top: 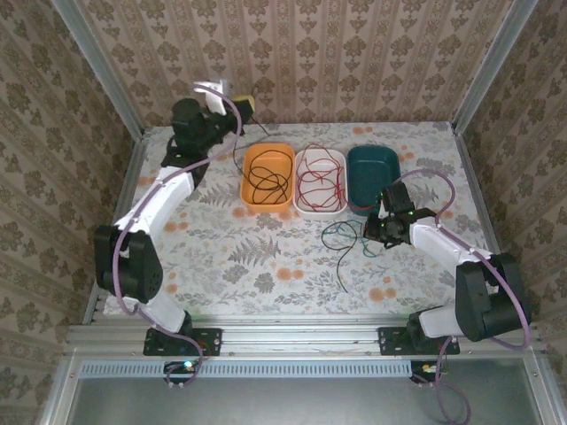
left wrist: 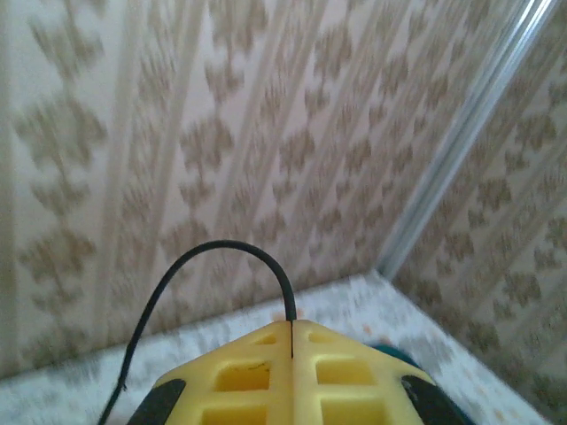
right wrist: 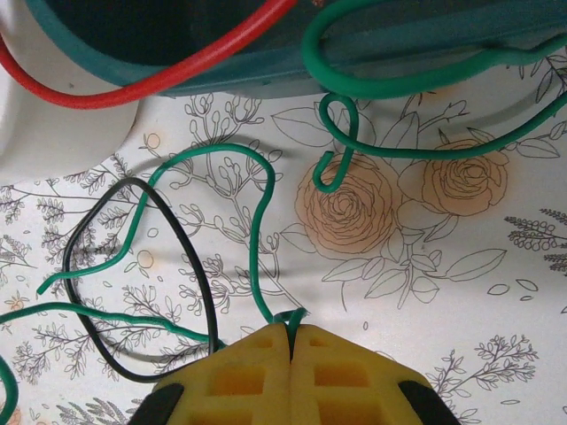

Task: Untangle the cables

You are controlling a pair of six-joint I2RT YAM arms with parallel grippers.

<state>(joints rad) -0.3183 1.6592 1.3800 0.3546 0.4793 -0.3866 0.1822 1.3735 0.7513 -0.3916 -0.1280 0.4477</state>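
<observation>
My left gripper is raised at the back left, and its yellow fingers are shut on a black cable. That black cable hangs down toward the orange tray, which holds more black loops. Red cables lie in the white tray. My right gripper sits low over the table beside the teal tray, shut on a dark green cable. More green cable spreads on the table. A black loop crosses the green one, and a red strand hangs over the teal tray's rim.
Patterned walls close in the table on three sides, with metal posts at the back corners. The floral tabletop in front of the trays is bare on the left. A corner of the white tray lies left of the right gripper.
</observation>
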